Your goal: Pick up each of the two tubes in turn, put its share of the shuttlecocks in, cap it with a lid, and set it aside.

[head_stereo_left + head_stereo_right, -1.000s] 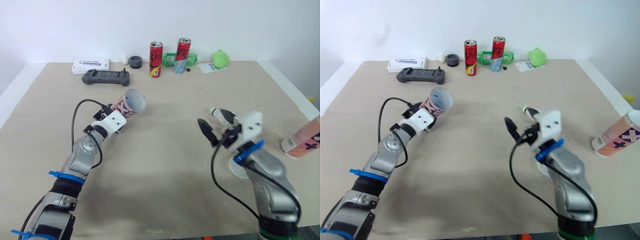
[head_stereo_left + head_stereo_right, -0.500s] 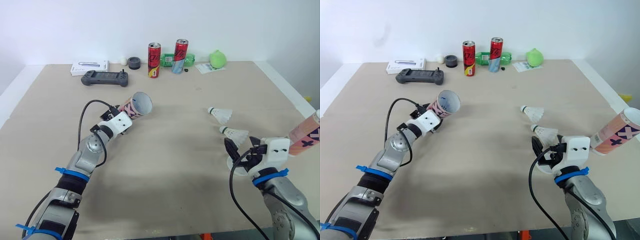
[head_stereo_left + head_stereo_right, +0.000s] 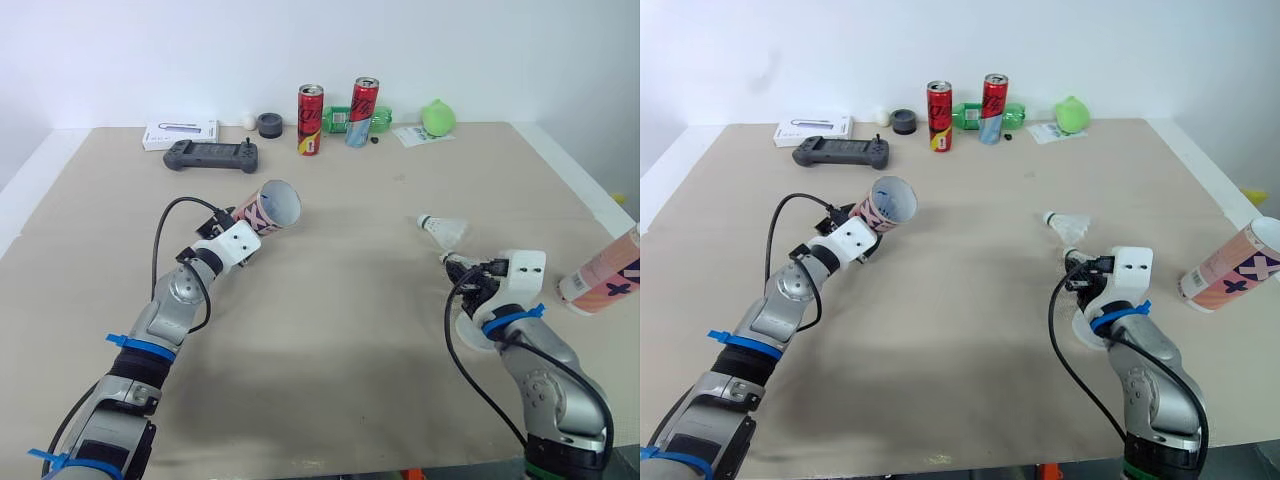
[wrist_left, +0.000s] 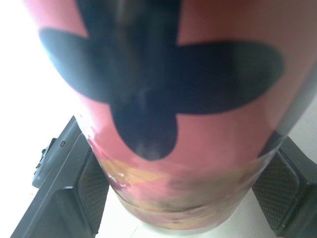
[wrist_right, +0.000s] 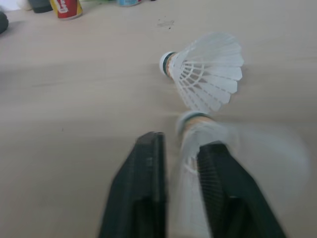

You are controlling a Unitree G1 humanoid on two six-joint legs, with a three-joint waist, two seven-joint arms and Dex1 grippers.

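A pink tube with black crosses (image 3: 266, 209) is held off the table, open mouth facing up and to the right, with my left gripper (image 3: 236, 232) shut on its lower end; its wall (image 4: 163, 99) sits between the black pads (image 4: 91, 183). My right gripper (image 5: 181, 141) is low over the table with its fingers (image 5: 148, 178) closed on the nearer shuttlecock (image 5: 190, 130), which looks blurred. The other white shuttlecock (image 3: 441, 228) lies just beyond it. The second pink tube (image 3: 603, 281) stands at the right table edge. A white lid (image 3: 468, 335) rests under my right wrist.
Along the back edge stand two red cans (image 3: 312, 118) (image 3: 363, 110), a green bottle (image 3: 342, 119), a green ball-like object (image 3: 439, 117), a small dark round thing (image 3: 270, 124), a white box (image 3: 181, 132) and a dark game controller (image 3: 212, 155).
My right gripper has come down from above the shuttlecocks and closed its fingers on the nearer one. My left arm has shifted the tube slightly.
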